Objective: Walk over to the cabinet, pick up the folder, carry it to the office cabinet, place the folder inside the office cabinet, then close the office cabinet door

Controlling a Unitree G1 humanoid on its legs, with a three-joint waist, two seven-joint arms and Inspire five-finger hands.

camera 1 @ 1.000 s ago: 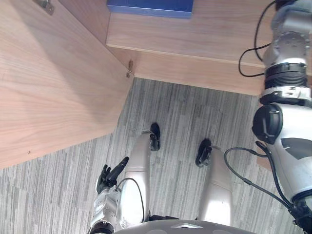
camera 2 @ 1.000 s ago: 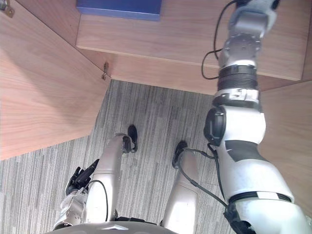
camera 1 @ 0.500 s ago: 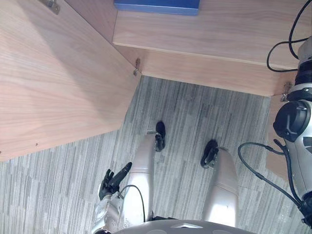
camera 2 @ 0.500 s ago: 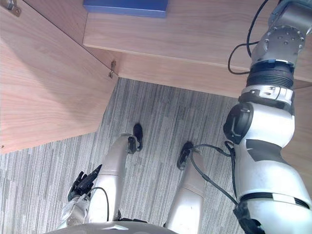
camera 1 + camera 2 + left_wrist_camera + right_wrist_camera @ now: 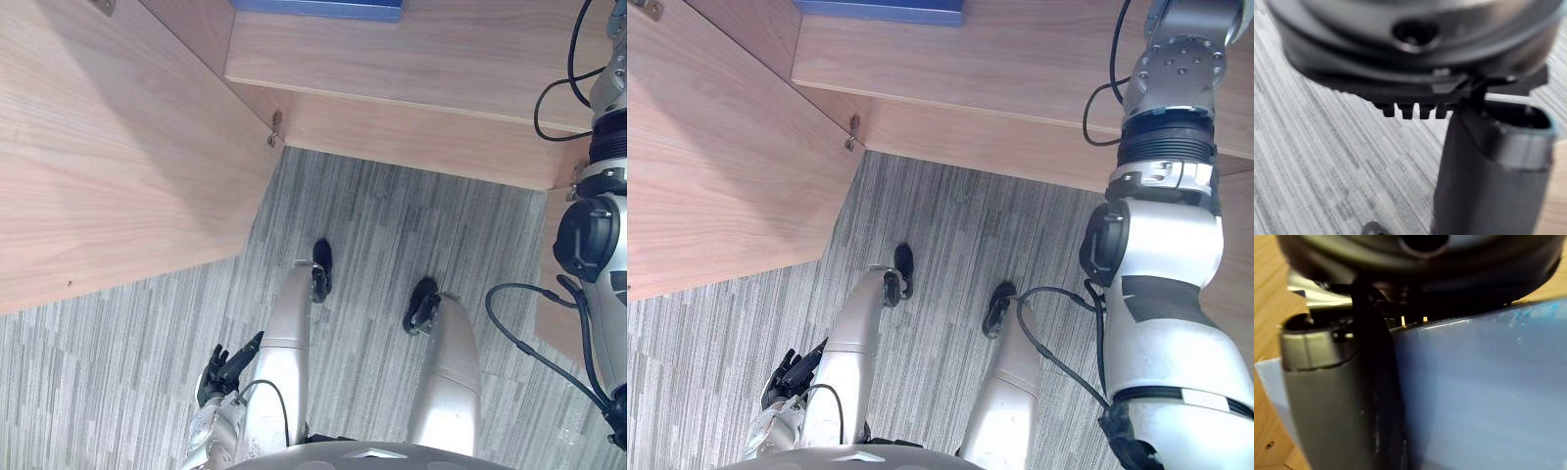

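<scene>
The right hand (image 5: 1327, 396) had its thumb lying flat against the blue folder (image 5: 1488, 396). Whether the hand was clamped on the folder or only touching it, I could not tell. In the head views the folder lay flat on the wooden shelf (image 5: 411, 59) of the office cabinet (image 5: 421, 137), towards the shelf's left part, with its near edge set back from the shelf's front edge. The cabinet door (image 5: 108, 166) stood open on the left, and a metal hinge (image 5: 275, 127) showed where the door met the cabinet. The left hand (image 5: 223, 362) hung low on the left above the grey striped carpet (image 5: 392, 215), its fingers straight and slightly apart, holding nothing.
</scene>
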